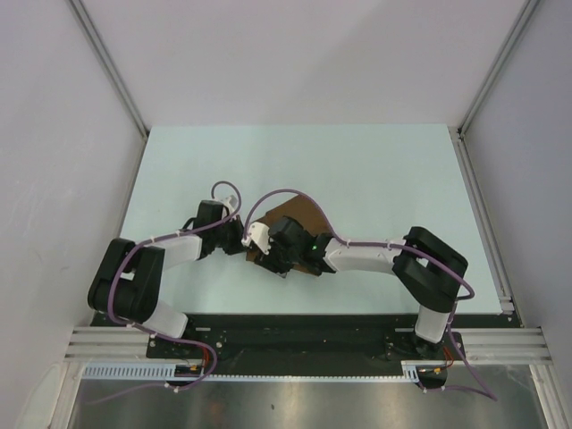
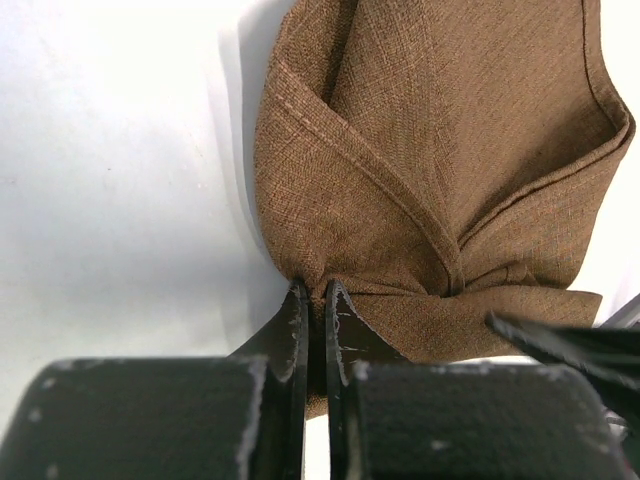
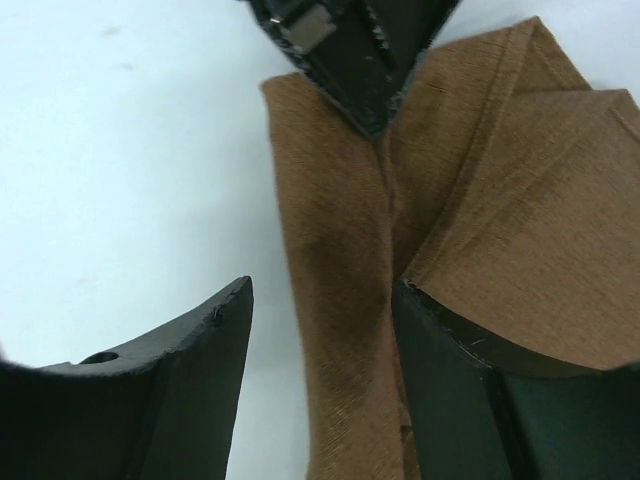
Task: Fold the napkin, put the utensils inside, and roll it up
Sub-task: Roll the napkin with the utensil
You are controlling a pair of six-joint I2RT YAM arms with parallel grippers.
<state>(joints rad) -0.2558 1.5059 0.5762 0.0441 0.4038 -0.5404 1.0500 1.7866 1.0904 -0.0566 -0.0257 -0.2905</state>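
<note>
Napkin (image 2: 420, 150) pinched in left gripper (image 2: 315, 295), straddled by right gripper (image 3: 325, 288)

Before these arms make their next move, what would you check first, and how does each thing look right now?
1. The left jaws are shut on the edge of the napkin: ok.
2. The right jaws stand open and hold nothing: ok.
3. The napkin is folded: ok, overlapping layers show, though it is bunched at the pinch.
4. The utensils are inside the napkin: cannot tell; none shows in any view.
5. The napkin lies well within the table, away from its edges: ok.
</note>
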